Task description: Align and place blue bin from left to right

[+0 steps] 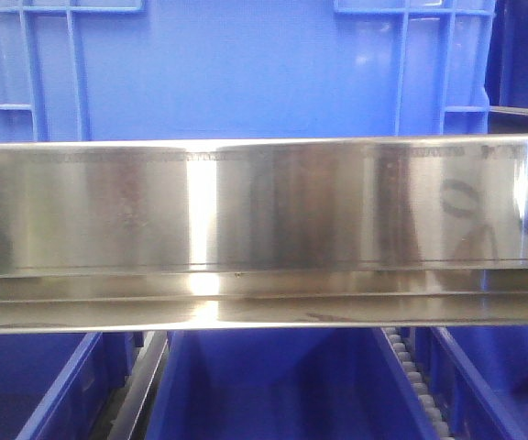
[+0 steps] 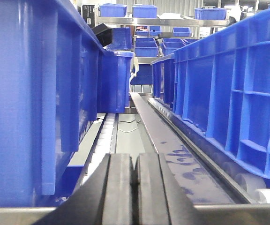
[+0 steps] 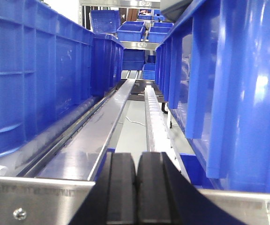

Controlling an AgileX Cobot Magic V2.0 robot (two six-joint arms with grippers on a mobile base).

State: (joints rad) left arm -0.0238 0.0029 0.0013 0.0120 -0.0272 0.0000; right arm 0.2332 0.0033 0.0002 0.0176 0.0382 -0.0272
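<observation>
A: Quick; where's the blue bin (image 1: 236, 69)?
B: Up on the rack, just behind the steel rail (image 1: 264, 211); upright, flat wall running level with the rail; it fills most of the front view.
A: Hands?
B: Left hand (image 2: 134, 164) has its pads pressed together, nothing between them; right hand (image 3: 136, 161) the same, closed on nothing; both sit low at the rack's front edge; neither touches the bin.
A: Which side of it are they?
B: One on each; the left wrist view has the bin on its right, the right wrist view has it on its left; so it stands between the two hands, apart from both.
A: Anything else close by?
B: Outer left crate (image 2: 27, 93) beyond the left hand; outer right crate (image 3: 238, 84) beyond the right hand; roller track (image 3: 156, 122) runs down the gap.
A: Progress?
B: My call; the bin looks square to the rail; no grip or push contact on it; no target mark shows, so I can't tell if the left-to-right placing is done; either not begun or finished, not mid-move.
</observation>
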